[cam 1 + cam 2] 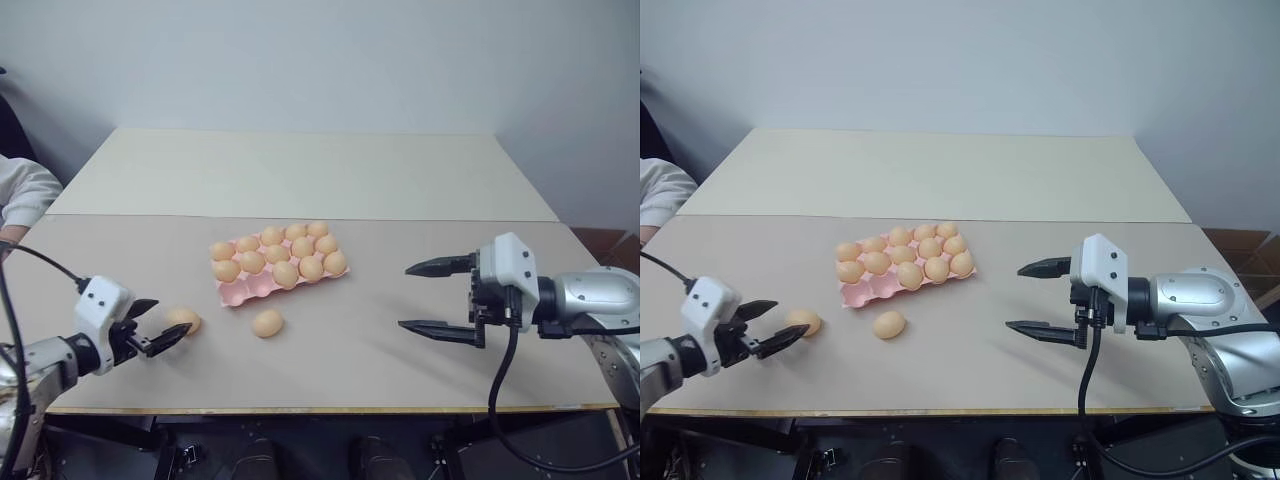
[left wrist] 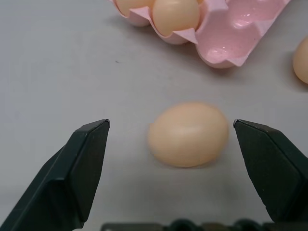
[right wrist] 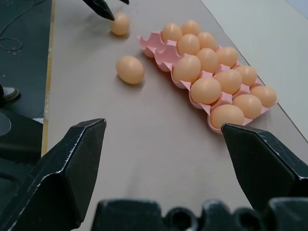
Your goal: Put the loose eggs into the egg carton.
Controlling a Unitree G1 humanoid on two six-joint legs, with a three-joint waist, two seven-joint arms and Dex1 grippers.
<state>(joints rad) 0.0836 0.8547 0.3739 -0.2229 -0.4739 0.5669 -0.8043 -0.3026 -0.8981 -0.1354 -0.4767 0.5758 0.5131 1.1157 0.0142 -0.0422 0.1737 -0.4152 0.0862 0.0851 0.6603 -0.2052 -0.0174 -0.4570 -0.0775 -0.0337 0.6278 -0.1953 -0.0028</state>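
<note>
While both arms hover over the table [image 1: 420, 360], the scene reads as follows:

Egg carton [image 1: 236, 292]: pink moulded tray lying flat near the table's middle, slightly left of centre, skewed so its right end points farther away. Thirteen eggs sit in its cups; the two cups at its near-left end are bare.

First loose egg [image 1: 184, 319]: on the table surface, left of and nearer than the carton, apart from it.

Second loose egg [image 1: 267, 323]: on the table just near of the carton's near-left corner, right of the first egg, not touching the tray.

Left gripper [image 1: 162, 326]: low over the near-left table area, fingers spread wide, holding nothing. The left wrist view shows the first loose egg lying between the two fingers [image 2: 72, 173] without contact on either side.

Right gripper [image 1: 440, 297]: raised over the table's right side, pointing left toward the carton, fingers wide apart, empty and well clear of every egg.

Person's sleeve [image 1: 25, 190]: white, at the far-left edge.
</note>
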